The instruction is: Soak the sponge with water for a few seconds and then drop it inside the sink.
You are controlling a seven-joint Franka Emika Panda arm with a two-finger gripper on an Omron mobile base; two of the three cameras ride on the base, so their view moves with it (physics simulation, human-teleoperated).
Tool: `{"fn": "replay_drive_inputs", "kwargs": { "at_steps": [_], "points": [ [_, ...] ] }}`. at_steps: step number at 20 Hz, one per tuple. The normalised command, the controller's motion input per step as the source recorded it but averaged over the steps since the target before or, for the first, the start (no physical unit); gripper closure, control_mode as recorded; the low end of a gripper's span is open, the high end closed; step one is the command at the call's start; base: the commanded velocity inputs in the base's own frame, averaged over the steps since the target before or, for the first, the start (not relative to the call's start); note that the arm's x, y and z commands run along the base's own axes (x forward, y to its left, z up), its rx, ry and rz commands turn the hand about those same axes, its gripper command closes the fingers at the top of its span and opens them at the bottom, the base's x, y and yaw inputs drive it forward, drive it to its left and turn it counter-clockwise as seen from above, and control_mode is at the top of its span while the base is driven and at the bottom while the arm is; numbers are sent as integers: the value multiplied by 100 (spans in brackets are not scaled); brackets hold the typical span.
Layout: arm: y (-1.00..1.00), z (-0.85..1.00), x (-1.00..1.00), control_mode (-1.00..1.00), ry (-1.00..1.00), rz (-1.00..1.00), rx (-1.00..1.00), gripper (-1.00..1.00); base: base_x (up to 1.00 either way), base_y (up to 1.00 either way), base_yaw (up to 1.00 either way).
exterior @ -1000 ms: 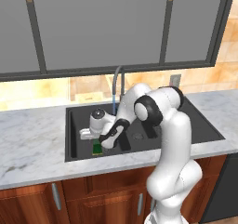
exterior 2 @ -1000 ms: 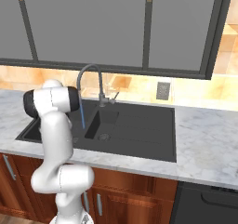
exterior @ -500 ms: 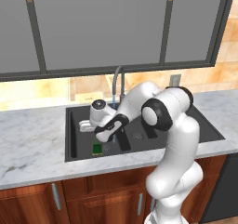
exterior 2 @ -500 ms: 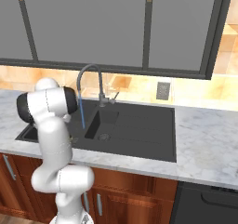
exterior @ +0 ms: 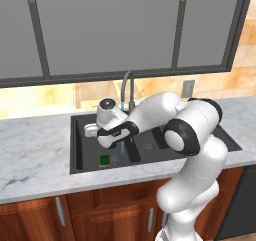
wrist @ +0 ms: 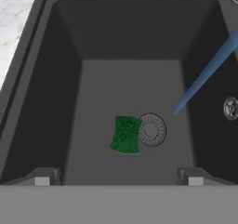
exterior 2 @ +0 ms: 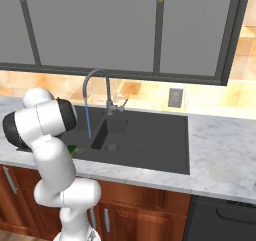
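The green-topped sponge (wrist: 126, 134) lies flat on the floor of the left basin of the dark sink (wrist: 65, 42), its edge touching the round drain (wrist: 151, 129). It also shows in the left base view as the sponge (exterior: 104, 159), and as a green corner (exterior 2: 73, 149) behind the arm in the right base view. My gripper (wrist: 118, 180) hangs open above the basin with nothing between its fingertips (wrist: 42, 180). From the left base view the gripper (exterior: 112, 142) sits above the sponge and just left of the water (exterior: 122, 146). That water (wrist: 204, 74) falls as a thin blue stream to the sponge's right.
The grey gooseneck faucet (exterior: 127, 86) rises behind the sink, with its handle (exterior 2: 120, 105) beside it. White marble counter (exterior: 35, 157) runs on both sides. A divider (exterior: 134, 150) separates the left basin from the right basin (exterior 2: 150, 137). Cabinets hang overhead.
The hand has lifted up out of the left basin and away from the sponge, which stays on the basin floor. The jaws stay wide.
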Motion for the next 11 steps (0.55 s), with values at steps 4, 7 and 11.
{"fn": "replay_drive_inputs", "kwargs": {
  "at_steps": [4,7,11],
  "points": [
    [0,38,-48,-100,0,8,0,-100,0,0,0],
    [0,43,-51,-100,0,7,0,-100,0,0,0],
    [0,45,-49,-100,0,6,0,-100,0,0,0]
  ]
}}
